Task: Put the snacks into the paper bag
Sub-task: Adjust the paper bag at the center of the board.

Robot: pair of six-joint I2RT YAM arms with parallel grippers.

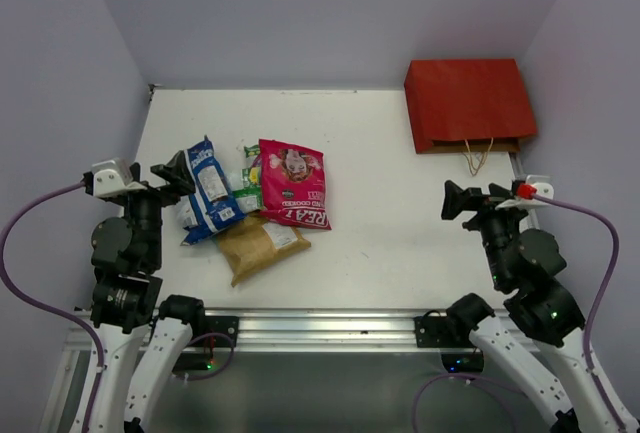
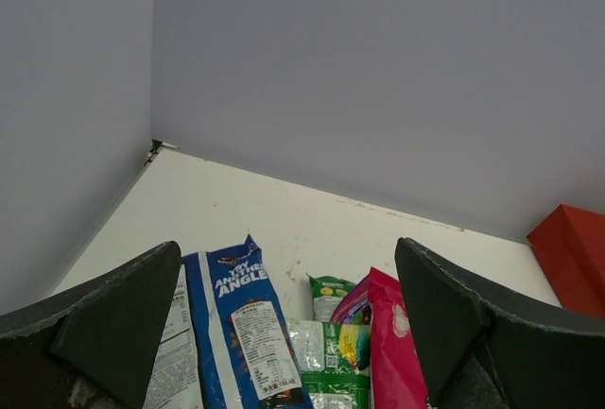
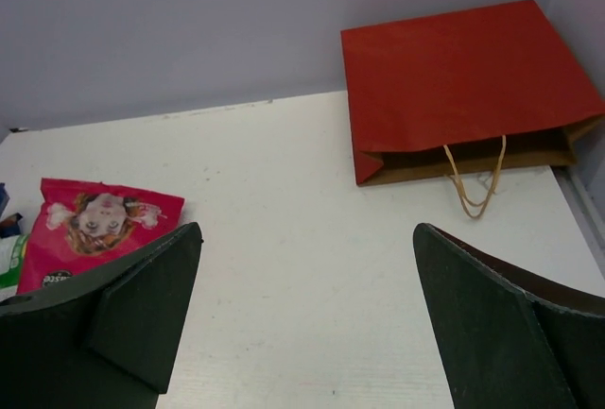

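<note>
— What does the room look like?
— Plain pale lilac walls point(image 1: 330, 13) at the back and on both sides, closing in a white surface point(image 1: 400, 233).
— And the light?
— Soft and even, with faint shadows. A metal rail point(image 1: 320, 325) runs along the surface's near edge.
</note>
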